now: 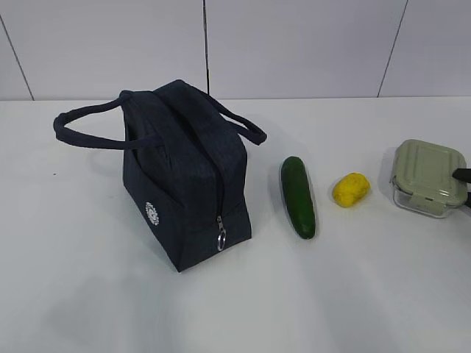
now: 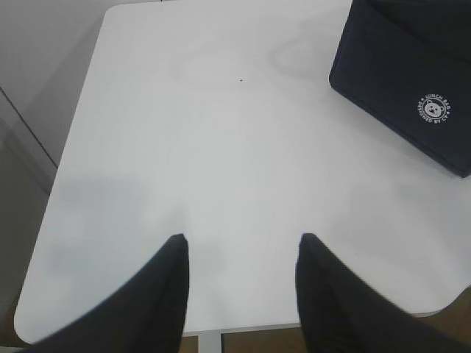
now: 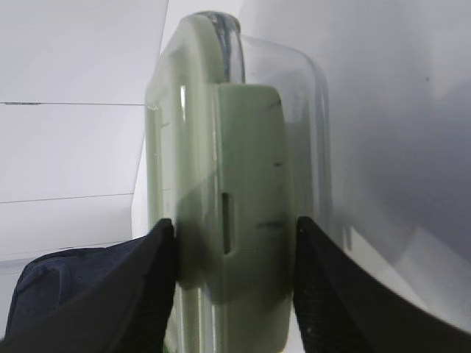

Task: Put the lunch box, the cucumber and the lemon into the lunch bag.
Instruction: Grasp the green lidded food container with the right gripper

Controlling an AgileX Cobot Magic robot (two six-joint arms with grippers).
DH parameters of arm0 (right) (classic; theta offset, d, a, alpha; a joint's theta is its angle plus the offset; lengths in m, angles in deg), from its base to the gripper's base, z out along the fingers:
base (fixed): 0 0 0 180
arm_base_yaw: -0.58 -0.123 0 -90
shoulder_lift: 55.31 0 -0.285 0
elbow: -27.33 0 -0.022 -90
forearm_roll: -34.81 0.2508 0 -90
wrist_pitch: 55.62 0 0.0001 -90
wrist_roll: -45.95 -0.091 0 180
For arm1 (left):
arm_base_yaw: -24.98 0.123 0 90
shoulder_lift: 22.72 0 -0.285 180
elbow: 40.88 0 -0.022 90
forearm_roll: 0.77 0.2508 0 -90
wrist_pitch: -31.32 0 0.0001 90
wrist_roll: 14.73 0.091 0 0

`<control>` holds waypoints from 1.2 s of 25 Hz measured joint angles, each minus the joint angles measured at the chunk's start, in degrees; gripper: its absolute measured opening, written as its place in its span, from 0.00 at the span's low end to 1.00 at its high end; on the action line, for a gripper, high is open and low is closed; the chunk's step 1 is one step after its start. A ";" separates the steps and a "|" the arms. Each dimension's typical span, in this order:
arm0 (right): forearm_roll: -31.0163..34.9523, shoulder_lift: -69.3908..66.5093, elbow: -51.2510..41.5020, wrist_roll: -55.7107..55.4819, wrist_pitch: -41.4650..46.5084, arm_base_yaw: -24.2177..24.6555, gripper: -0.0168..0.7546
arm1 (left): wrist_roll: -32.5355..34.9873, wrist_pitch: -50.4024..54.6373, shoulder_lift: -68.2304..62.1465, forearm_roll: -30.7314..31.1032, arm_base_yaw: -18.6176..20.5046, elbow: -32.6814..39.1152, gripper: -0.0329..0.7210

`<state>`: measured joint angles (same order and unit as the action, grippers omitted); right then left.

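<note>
Landmark: lunch bag (image 1: 184, 176), upright, unzipped.
Left gripper (image 2: 241, 254): jaws apart, holding nothing, over bare table (image 2: 221, 147) left of the bag.
Cucumber (image 1: 298, 196): just right of the bag, long axis running away from the camera.
Lemon (image 1: 350, 189): right of the cucumber.
Lunch box (image 1: 429, 176): farthest right of the bag.
Right gripper (image 3: 234, 243): fingers flank the box's clip side, not yet clamping it; the nearer arm.
</note>
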<state>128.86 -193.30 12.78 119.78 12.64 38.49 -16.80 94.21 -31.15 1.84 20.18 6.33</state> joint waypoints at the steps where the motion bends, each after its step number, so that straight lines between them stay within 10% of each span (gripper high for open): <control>1: 0.00 0.00 0.00 -0.09 0.00 0.00 0.49 | 0.00 0.00 0.00 0.00 0.00 0.00 0.50; 30: -0.13 0.00 0.00 -2.10 0.04 0.00 0.49 | 0.00 0.00 0.00 0.00 0.00 0.00 0.50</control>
<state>128.73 -193.30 12.78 117.68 12.68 38.49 -16.80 94.21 -31.15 1.84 20.18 6.33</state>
